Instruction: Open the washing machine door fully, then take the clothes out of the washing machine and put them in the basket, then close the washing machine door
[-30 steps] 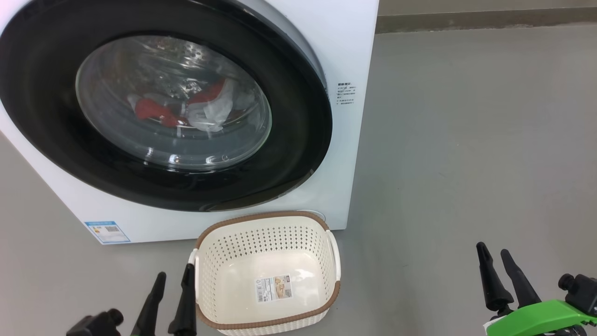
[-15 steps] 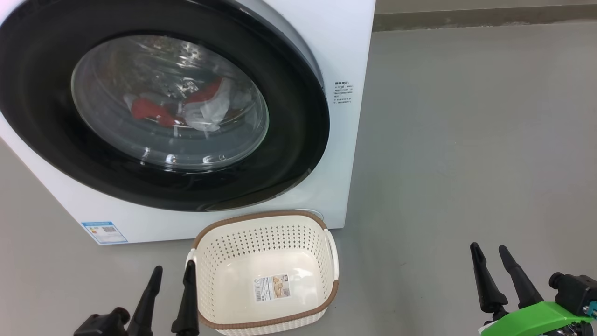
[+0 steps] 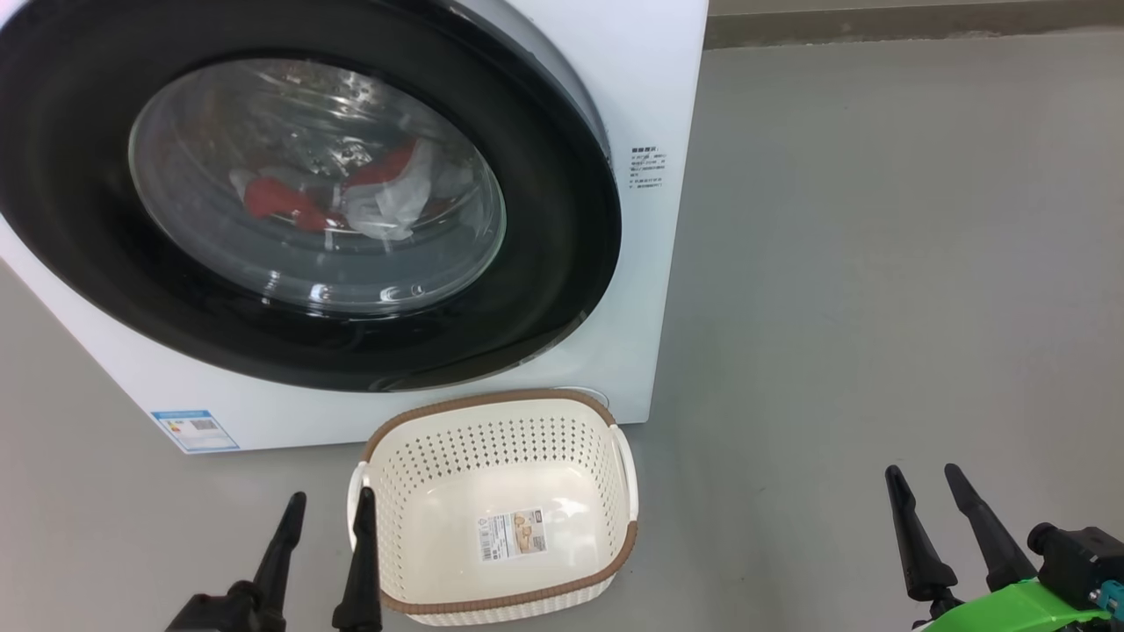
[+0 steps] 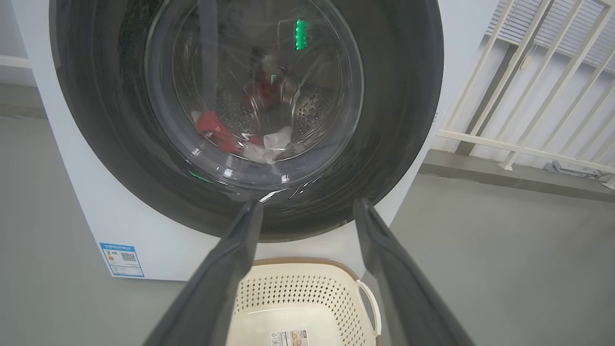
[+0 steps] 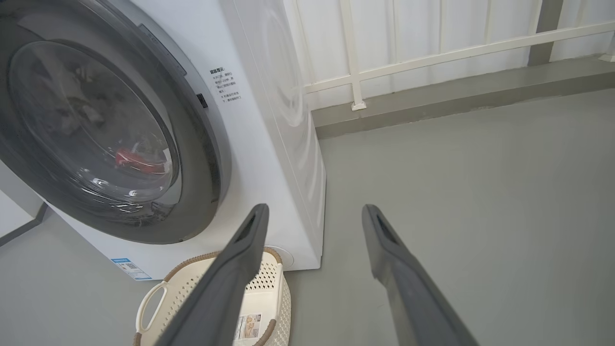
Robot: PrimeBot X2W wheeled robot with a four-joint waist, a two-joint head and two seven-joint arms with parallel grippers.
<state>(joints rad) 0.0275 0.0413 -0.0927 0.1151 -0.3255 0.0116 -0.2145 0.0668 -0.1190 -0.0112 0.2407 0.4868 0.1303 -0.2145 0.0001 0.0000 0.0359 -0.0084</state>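
Note:
The white washing machine (image 3: 654, 96) fills the upper left of the head view. Its door (image 3: 562, 263) with the black rim is shut against the front. Red and white clothes (image 3: 290, 204) lie in the drum behind the glass, also visible as clothes (image 4: 211, 127) in the left wrist view. The cream basket (image 3: 500, 412) stands empty on the floor in front of the machine. My left gripper (image 3: 332, 502) hovers open beside the basket's left handle. My right gripper (image 3: 924, 474) is open over bare floor at the lower right, far from the door.
Grey floor (image 3: 878, 263) stretches to the right of the machine. A white railing (image 5: 355, 72) and a low kerb run behind it. A blue label (image 3: 193, 430) sits low on the machine's front.
The head view has shifted slightly. My left gripper has barely moved beside the basket. The door stays shut.

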